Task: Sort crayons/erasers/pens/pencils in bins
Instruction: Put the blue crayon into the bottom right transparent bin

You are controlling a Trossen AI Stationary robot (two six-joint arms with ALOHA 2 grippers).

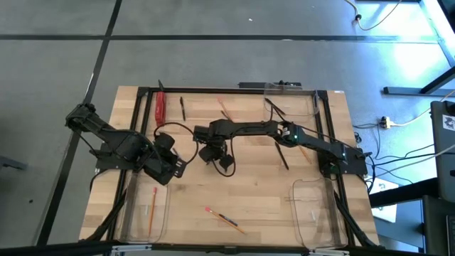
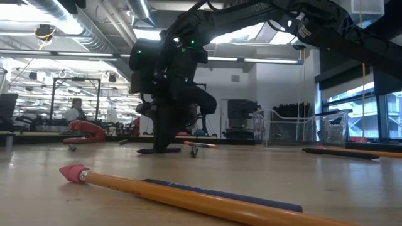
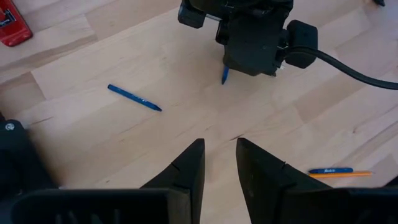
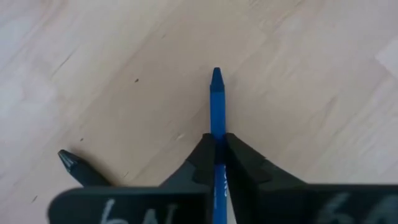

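Right arm stretched from right edge toward table centre, wrist bent down. Right gripper (image 4: pixel 217 155) pinching blue crayon (image 4: pixel 216 102), tip pointing sideways, mid-table, nearer far edge. Left arm folded near left edge; left gripper (image 3: pixel 219 163) with fingers slightly parted, holding nothing. Second blue crayon (image 3: pixel 134 98) lying loose on table nearby.

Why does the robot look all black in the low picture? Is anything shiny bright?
Low view: ceiling lights and windows glow behind the right gripper, so it shows as a dark shape. High view: a bright patch on the floor at top right. Right wrist view: even light on the crayon it grips.
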